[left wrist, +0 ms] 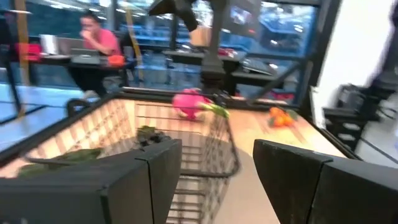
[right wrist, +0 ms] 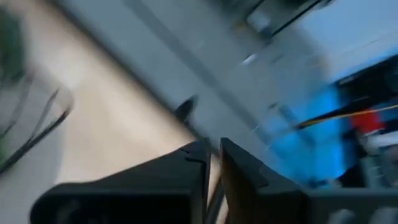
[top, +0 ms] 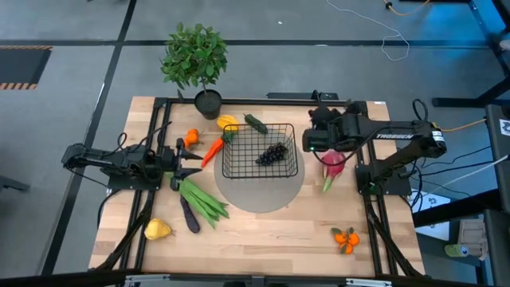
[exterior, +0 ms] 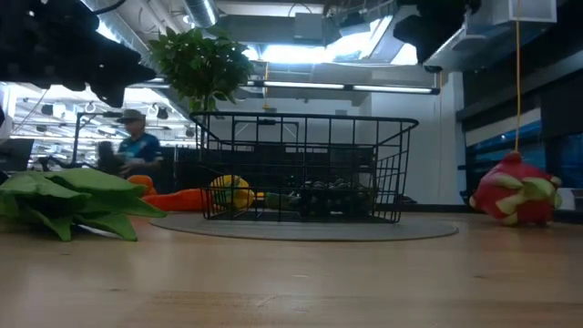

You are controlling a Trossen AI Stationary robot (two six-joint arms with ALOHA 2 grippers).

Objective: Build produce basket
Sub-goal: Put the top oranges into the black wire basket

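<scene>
**Over the basket's right edge, an empty right pincer**

Above the counter (top: 263,239) the right pincer (top: 312,142) hangs by the right rim of the basket (top: 260,151), fingers together with nothing between them, as the right wrist view shows. The left pincer (top: 179,162) waits at the counter's left side, jaws apart and empty, just beside the carrot (top: 211,151).

The basket sits mid-counter on a grey round mat (top: 263,191), with one bunch of dark grapes (top: 274,153) inside. The likely step is fetching another piece. The dragon fruit (top: 332,163) lies closest, just right of the basket under the right arm. To do it well, that pincer should open before descending, take the fruit across its body rather than its leafy tips, and clear the wire rim before releasing.

Counted outside the basket:
- one dragon fruit
- one carrot
- one bundle of green stalks (top: 203,201)
- one eggplant (top: 188,214)
- one pear (top: 157,230)
- one yellow pepper (top: 229,123)
- one cucumber (top: 256,123)
- a cluster of oranges at left
- a cluster of oranges (top: 346,238) at front right
</scene>
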